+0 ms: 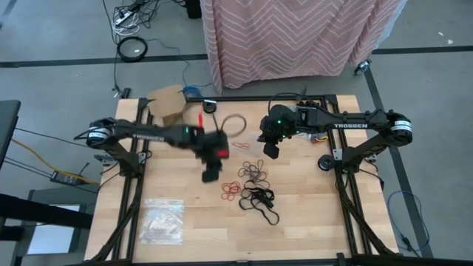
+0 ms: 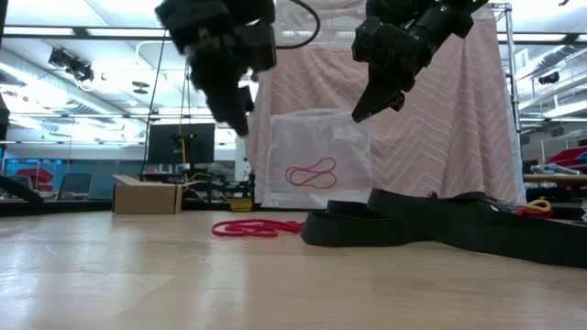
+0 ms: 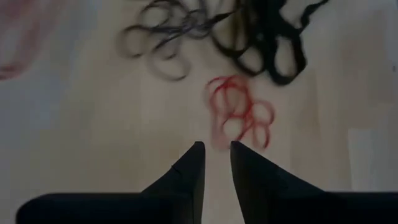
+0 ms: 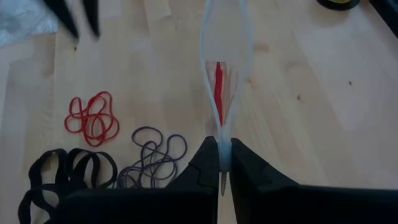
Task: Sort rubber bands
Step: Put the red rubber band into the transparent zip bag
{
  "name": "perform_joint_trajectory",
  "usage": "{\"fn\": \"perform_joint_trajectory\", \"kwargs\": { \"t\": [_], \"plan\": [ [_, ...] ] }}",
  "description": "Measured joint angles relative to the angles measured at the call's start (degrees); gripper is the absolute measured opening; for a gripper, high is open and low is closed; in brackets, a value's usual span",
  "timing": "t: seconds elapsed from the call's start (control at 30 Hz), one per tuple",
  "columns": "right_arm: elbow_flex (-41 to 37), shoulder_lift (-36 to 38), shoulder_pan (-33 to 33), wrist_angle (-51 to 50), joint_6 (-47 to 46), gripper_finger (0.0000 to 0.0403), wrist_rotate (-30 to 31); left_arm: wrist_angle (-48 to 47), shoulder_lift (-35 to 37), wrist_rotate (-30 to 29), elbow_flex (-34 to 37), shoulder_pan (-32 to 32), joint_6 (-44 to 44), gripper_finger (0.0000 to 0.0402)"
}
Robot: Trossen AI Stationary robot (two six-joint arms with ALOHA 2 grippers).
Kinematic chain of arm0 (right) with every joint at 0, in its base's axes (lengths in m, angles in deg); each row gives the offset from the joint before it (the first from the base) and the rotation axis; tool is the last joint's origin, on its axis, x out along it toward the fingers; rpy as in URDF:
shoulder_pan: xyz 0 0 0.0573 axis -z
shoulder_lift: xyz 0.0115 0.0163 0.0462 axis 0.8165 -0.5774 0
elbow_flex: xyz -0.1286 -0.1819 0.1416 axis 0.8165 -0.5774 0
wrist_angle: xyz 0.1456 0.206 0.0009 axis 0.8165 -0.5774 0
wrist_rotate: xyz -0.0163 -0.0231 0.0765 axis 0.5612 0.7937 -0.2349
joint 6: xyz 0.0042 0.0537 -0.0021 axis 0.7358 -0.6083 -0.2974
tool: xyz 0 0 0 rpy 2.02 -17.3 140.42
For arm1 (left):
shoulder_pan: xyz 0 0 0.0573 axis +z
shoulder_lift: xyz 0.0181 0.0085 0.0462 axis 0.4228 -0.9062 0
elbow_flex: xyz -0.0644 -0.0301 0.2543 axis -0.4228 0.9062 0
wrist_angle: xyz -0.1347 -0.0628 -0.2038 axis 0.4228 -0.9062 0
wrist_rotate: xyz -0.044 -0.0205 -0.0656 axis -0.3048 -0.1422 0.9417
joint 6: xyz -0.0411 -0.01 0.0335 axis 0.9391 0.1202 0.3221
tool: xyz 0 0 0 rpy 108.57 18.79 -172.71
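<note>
The right gripper (image 4: 224, 165) sits closest to its own camera, and its two dark fingers are pinched tight on the rim of a clear plastic bag (image 4: 227, 74). The bag hangs open in a thin loop, and red rubber bands (image 4: 219, 84) sit inside it. In the low view the bag (image 2: 316, 156) stands up off the table with a red loop showing through it.

The left gripper (image 3: 216, 152) hangs over the table with its tips a little way apart. Nothing is between them. Just past the tips lies a small heap of red bands (image 3: 239, 115). Beyond that lie thin dark bands (image 3: 158, 43) and thick black bands (image 3: 267, 40).

From above, the piles lie in the middle of the wooden table (image 1: 310, 229): red ones (image 1: 230, 190), thin dark ones (image 1: 255, 171), and big black ones (image 1: 260, 201). They lie close together, between the two arms. Another clear bag (image 1: 162, 220) lies flat near the table's front edge.

The bands look very light, soft and floppy. They will bend and stretch, not break. They are tangled, so pulling one may drag others along. The best spot to pinch is probably a loop that sticks out at the edge of the red heap, with the tips pressed right down to the wood.
</note>
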Motion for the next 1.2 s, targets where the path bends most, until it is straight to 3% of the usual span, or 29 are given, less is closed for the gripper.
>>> {"fn": "perform_joint_trajectory", "kwargs": {
  "t": [0.2, 0.4, 0.63, 0.77, 0.87, 0.97, 1.2],
  "plan": [
    [0.00, 0.00, 0.22, 0.01, -0.01, 0.0010, 0.00, 21.51, -0.53, -5.61, 11.58, -6.49, 2.90, 0.0085],
    [0.00, 0.00, 0.28, 0.11, -0.08, 0.0010, 0.00, 27.20, -2.24, -7.76, 17.72, -9.06, 3.72, 0.0104],
    [0.02, 0.04, 0.46, 0.36, -0.83, 0.0010, 0.22, 34.80, -9.72, -9.48, 16.18, -9.07, 8.65, 0.0123],
    [0.02, 0.04, 0.46, 0.16, -1.33, 0.0010, 0.22, 31.55, -14.17, -8.98, 13.05, -9.18, 14.29, 0.0110],
    [0.04, 0.07, 0.46, -0.08, -1.55, 0.0010, 0.22, 27.44, -15.29, -7.85, 11.30, -9.06, 18.09, 0.0056],
    [0.04, 0.07, 0.46, -0.03, -1.55, 0.0010, 0.24, 25.62, -13.29, -6.76, 10.95, -8.80, 18.46, 0.0011],
    [0.04, 0.07, 0.54, 0.24, -1.55, 0.0010, 0.41, 18.08, -3.63, -7.43, 6.53, -4.74, 12.78, 0.0003]
  ]
}}
